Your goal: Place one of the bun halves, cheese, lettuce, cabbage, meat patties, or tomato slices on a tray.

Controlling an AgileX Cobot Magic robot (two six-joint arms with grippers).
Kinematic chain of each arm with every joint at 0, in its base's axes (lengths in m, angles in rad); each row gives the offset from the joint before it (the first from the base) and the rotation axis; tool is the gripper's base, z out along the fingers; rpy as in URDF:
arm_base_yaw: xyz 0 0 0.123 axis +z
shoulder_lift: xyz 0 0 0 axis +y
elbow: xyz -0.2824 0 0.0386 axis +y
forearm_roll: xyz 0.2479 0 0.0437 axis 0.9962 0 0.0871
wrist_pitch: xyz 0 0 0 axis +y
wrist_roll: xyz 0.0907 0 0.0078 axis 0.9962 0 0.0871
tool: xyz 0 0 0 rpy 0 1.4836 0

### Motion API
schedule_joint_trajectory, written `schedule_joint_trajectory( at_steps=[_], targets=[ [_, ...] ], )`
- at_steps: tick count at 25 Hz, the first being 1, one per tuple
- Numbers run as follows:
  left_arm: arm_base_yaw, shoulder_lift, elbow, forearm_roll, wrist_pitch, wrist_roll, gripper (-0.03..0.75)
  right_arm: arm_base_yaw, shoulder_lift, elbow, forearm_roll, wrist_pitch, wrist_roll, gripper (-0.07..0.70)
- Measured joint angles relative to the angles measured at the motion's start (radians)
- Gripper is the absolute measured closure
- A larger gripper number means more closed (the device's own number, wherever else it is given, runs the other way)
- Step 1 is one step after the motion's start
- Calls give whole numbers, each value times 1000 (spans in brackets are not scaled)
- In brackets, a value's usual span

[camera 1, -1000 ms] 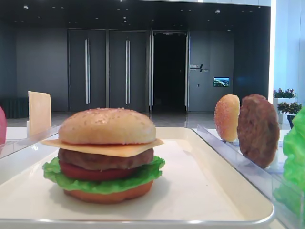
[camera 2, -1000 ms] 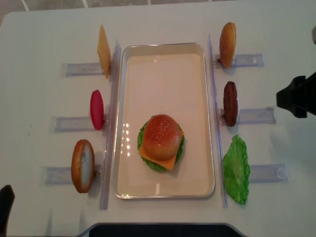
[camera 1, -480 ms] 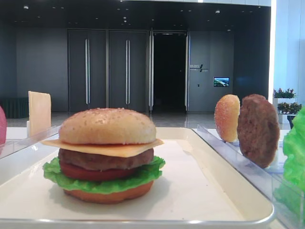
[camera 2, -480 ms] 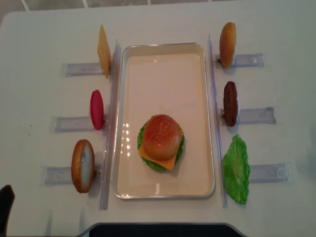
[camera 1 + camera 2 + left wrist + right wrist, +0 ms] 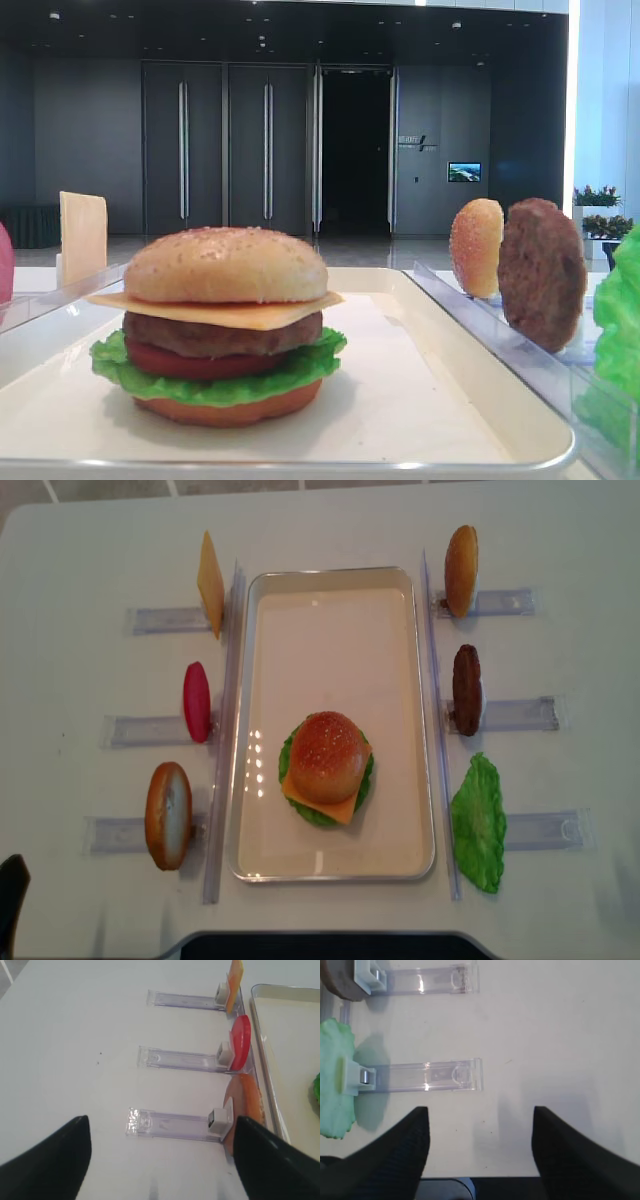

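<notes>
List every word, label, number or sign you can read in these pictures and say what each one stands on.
None can be read.
Wall sign on the dark far wall beside the doorway: pale marks, too small and blurred to read.
Small screen on that wall: a bright picture, no legible text.
Burger, tray and clear racks: no print visible.

Right pincer point(image 5: 479, 1147) spread wide, empty, over table point(image 5: 555, 1035); lettuce point(image 5: 335, 1085) beside clear rack point(image 5: 427, 1075).

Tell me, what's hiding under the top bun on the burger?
Under the top bun are cheese, a meat patty, tomato, lettuce and a bottom bun. Their middles are covered.
</notes>
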Motion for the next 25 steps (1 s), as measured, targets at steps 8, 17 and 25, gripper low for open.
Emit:
schedule_joint_trajectory(
  at_steps=[8,17,25],
  targets=[
    [0,0,0,0,0,0,24,1,-306,85,-4,-19,5,178],
    [0,0,0,0,0,0,24,1,-470,87,-14,-24,29,178],
    [0,0,0,0,0,0,24,-13,-488,87,-19,-24,48,178]
  ],
)
